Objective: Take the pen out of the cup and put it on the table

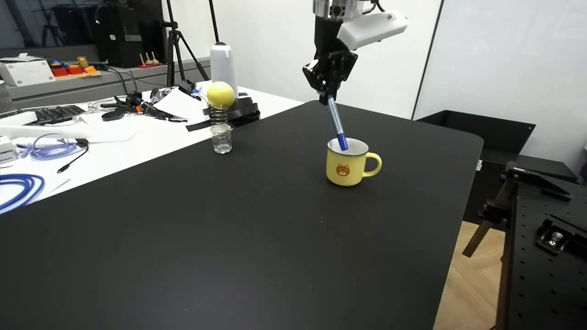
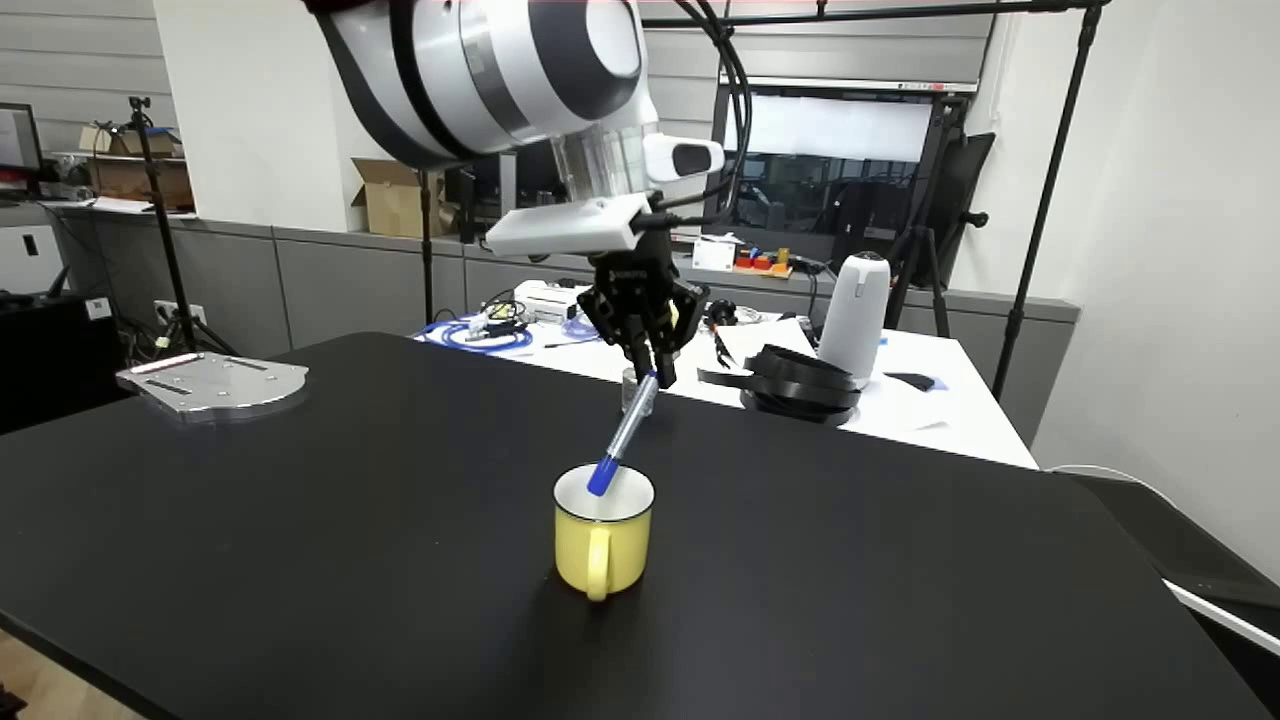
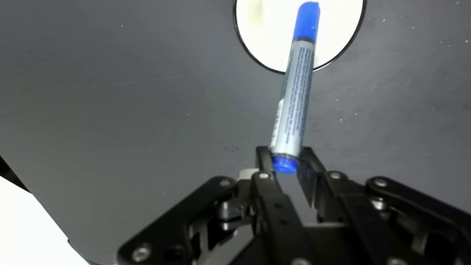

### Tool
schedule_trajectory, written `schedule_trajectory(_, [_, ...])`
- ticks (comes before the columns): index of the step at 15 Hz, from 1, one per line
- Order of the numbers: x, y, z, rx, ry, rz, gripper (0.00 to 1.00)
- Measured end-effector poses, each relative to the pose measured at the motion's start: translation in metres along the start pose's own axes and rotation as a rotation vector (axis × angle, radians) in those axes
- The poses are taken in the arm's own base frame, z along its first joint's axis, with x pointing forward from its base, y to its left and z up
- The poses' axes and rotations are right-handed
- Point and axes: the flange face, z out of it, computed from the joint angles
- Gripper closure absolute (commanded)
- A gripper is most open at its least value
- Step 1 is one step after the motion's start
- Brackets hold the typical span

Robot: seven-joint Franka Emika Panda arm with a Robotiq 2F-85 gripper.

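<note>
In the wrist view, the hand has the blue and gray pen pinched by one end. In both exterior views, the pen leans down from the hand, and its blue low end is at the mouth of the yellow cup. I cannot tell if that end is a bit inside or just above. The cup stands upright on the black bench, with a little brown animal face on its side in an exterior view. A small clear glass stands well apart from the cup, near the bench's edge, with a wire coil and a yellow ball above it.
</note>
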Motion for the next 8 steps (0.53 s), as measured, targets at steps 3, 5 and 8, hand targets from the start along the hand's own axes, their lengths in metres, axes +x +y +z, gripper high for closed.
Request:
schedule_trajectory(3, [0.001, -0.005, -0.023, 0.014, -0.041, -0.008, 0.94])
schedule_trajectory(5, [0.001, -0.014, -0.038, 0.029, -0.07, -0.031, 0.94])
schedule_trajectory(8, [0.001, -0.034, -0.056, 0.062, -0.102, -0.076, 0.94])
